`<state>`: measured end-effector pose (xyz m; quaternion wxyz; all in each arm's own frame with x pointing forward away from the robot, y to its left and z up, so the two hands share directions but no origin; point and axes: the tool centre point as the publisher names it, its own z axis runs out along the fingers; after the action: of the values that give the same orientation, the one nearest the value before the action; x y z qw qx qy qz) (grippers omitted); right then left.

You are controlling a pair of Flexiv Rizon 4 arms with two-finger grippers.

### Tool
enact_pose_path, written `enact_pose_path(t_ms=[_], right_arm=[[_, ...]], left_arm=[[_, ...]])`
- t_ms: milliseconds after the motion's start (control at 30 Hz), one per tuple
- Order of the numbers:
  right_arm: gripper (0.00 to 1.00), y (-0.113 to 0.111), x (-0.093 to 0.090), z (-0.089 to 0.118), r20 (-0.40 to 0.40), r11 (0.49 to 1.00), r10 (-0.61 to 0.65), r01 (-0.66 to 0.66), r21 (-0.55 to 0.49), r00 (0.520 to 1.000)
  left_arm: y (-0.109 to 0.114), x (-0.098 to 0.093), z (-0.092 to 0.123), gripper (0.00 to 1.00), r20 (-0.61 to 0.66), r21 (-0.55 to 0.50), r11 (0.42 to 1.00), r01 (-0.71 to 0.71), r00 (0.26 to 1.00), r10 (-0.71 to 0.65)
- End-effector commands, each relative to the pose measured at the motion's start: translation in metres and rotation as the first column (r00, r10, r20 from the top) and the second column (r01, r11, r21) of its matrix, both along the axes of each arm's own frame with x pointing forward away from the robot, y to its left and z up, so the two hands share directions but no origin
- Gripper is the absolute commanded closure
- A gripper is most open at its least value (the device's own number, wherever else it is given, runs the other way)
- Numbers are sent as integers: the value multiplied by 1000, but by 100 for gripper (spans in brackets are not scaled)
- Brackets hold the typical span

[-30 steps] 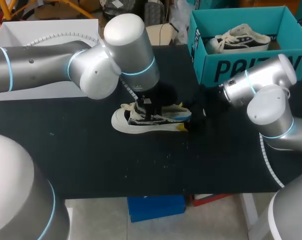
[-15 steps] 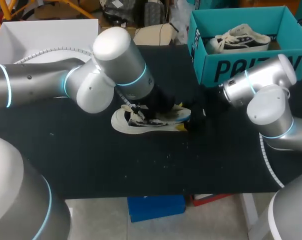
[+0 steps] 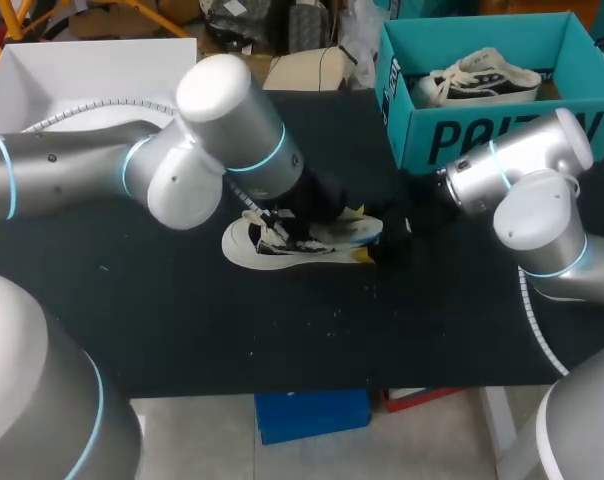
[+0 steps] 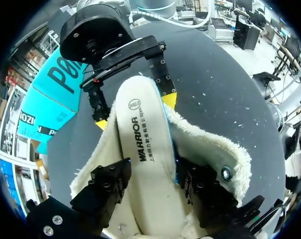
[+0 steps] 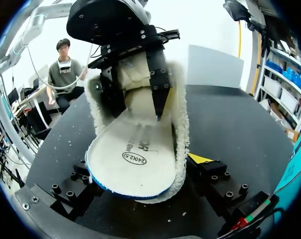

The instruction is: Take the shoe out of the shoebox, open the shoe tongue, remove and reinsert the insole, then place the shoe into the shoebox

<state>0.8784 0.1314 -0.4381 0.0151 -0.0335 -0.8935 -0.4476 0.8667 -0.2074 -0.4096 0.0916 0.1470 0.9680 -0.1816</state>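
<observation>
Part open around shoe (image 4: 210, 149) insole (image 4: 145, 144), seemingly: left tool (image 4: 153, 181).

In the head view your left arm (image 3: 232, 135) covers the left gripper (image 4: 153, 181) and the middle of the shoe (image 3: 244, 243). In the left wrist view the insole (image 4: 145, 144) runs out of sight at its toe end, under the jaws, and their yellow tips are hidden.

Head view high behind, looking down, both wrist views close, facing across the shoe (image 3: 244, 244)
</observation>
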Motion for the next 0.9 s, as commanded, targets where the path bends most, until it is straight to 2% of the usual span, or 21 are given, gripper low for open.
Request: enact_pose_path(t_ms=[33,100,267,533,733,867,900], right_arm=[[100,-1,2,-2,-2,1000,-2,2,-2,1000],[100,-1,2,-2,-2,1000,-2,2,-2,1000],[100,-1,2,-2,-2,1000,-2,2,-2,1000],[100,-1,2,-2,-2,1000,-2,2,-2,1000],[100,-1,2,-2,-2,1000,-2,2,-2,1000],[100,-1,2,-2,-2,1000,-2,2,-2,1000],[100,-1,2,-2,-2,1000,-2,2,-2,1000]], left_arm=[[-4,-5,-5,39,39,11,1000,-21,999,21],[-7,-4,-7,37,58,-4,1000,-28,998,28],[-14,-2,-8,43,86,-65,997,-44,995,49],[-27,8,-12,42,78,-107,993,-44,996,52],[-38,14,-7,46,90,-136,990,-37,995,49],[-44,14,-1,56,102,-140,990,-25,994,40],[-45,14,-1,61,104,-140,990,-24,994,39]])
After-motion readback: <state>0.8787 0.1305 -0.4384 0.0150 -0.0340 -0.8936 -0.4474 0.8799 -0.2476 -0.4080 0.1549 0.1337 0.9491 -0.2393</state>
